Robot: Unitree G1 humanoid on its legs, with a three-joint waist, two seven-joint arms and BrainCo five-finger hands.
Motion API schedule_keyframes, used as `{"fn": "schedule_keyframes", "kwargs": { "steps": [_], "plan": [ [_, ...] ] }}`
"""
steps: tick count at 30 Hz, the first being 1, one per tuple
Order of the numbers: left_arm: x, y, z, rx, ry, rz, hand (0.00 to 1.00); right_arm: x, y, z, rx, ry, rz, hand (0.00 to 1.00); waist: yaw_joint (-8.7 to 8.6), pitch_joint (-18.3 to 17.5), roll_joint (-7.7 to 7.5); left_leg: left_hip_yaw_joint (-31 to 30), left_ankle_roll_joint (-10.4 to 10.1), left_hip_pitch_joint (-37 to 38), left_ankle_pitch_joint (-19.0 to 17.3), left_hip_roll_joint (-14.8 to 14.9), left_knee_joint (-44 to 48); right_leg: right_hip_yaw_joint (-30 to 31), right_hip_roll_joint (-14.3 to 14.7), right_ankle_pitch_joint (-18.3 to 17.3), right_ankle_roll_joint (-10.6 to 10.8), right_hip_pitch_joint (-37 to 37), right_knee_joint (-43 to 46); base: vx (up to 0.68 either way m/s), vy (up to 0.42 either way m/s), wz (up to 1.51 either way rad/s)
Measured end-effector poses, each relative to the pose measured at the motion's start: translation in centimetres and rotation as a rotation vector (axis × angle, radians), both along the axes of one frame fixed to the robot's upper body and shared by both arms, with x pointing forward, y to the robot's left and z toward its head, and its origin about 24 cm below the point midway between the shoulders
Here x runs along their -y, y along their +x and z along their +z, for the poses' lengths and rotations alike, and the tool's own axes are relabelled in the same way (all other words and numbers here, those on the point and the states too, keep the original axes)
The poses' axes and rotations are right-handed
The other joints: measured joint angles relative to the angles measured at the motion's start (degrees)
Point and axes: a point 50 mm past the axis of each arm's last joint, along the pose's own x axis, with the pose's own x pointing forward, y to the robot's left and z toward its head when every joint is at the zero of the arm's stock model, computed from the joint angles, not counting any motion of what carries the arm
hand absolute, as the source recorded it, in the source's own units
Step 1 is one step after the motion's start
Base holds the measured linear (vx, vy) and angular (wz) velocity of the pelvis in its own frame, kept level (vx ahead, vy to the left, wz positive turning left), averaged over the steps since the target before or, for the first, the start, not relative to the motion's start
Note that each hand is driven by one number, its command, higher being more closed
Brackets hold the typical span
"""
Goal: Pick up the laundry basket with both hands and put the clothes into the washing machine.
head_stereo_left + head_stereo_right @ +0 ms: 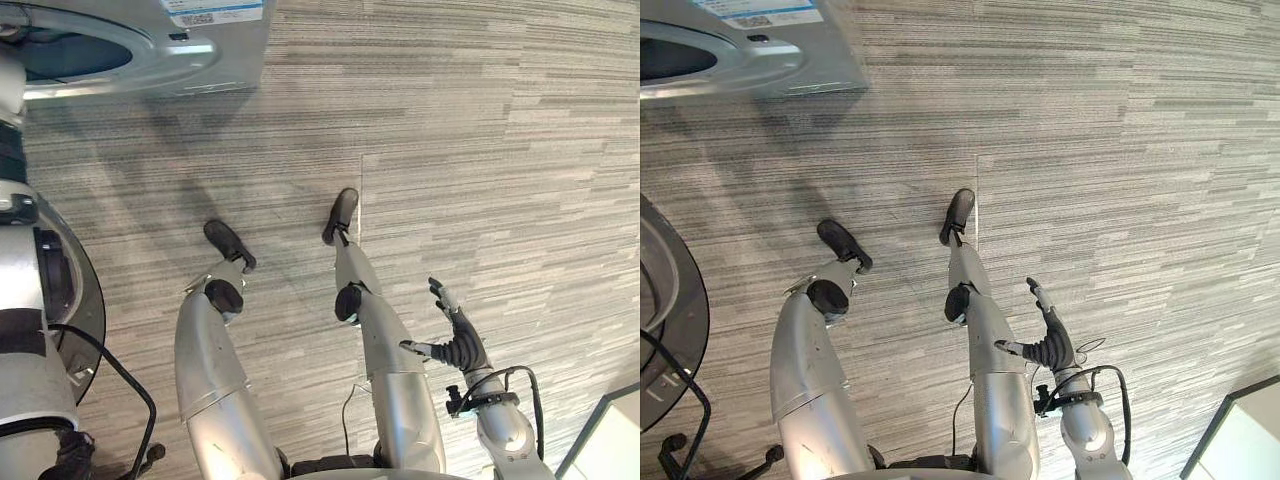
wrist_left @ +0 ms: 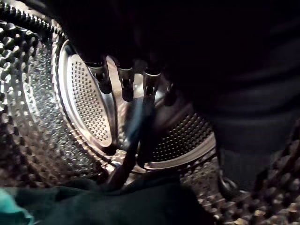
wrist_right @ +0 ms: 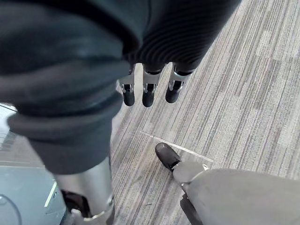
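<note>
Now I'm holding my left hand (image 2: pixel 126 86) inside the drum (image 2: pixel 86 110), clothes (image 2: pixel 140 201) lying below, grip unclear; right hand (image 1: pixel 457 338) hanging open.

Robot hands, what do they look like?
The right hand has silver fingers with dark tips, a thumb, and a dark ribbed cover over its back and wrist, on a silver-grey arm. The left hand wears the same dark cover.
</note>
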Motion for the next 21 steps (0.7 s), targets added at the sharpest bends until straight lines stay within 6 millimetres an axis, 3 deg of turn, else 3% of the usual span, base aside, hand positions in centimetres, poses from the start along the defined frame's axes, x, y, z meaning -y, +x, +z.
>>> {"fn": "schedule_keyframes", "kwargs": {
  "steps": [4, 9, 15, 18, 21],
  "plan": [
    [-3.1, -1.8, -0.3, 0.079, -0.206, -0.039, 0.00, 0.1, -0.5, -1.0, -0.077, -0.015, 0.019, 0.00, -0.76, 0.0, -0.08, 1.3, -0.1, 0.3, -0.4, 1.1, 0.1, 0.4, 0.4, -0.9, 1.7, -0.1, -1.1, -0.01, -0.052, -0.15],
    [-6.6, -3.8, -1.7, 0.187, -0.388, -0.025, 0.00, 0.4, -1.6, -1.9, -0.158, -0.073, 0.104, 0.00, -0.81, -0.1, -0.08, 1.7, -1.2, 0.8, -0.6, 3.0, 1.2, 0.5, 2.0, -0.5, 1.1, -0.1, -1.2, 0.01, -0.068, -0.22],
    [-7.6, -5.1, -2.5, 0.290, -0.443, -0.035, 0.00, 0.2, -1.6, -1.9, -0.159, -0.070, 0.128, 0.00, -1.02, -0.1, -0.08, 1.5, -1.5, 1.0, -0.6, 3.9, 1.6, 0.5, 2.5, 0.1, 0.1, 0.0, -0.8, 0.01, -0.043, -0.06],
    [-7.7, -4.6, -4.4, 0.311, -0.493, -0.073, 0.00, 0.1, -1.6, -1.9, -0.160, -0.069, 0.133, 0.00, -0.73, -0.1, -0.09, 1.5, -1.6, 2.5, -0.6, 4.2, 1.3, 0.9, 2.7, -0.4, 0.3, 1.2, -0.7, 0.00, -0.020, 0.01],
    [-9.2, -3.5, -10.6, 0.268, -0.648, -0.121, 0.00, 0.1, -1.6, -2.2, -0.168, -0.070, 0.133, 0.00, -0.66, -0.3, -0.21, 1.6, -2.6, 7.1, -1.1, 4.2, 0.5, 1.3, 3.0, -2.3, 0.0, 4.7, 0.1, 0.01, -0.045, 0.02]
  ]
}}
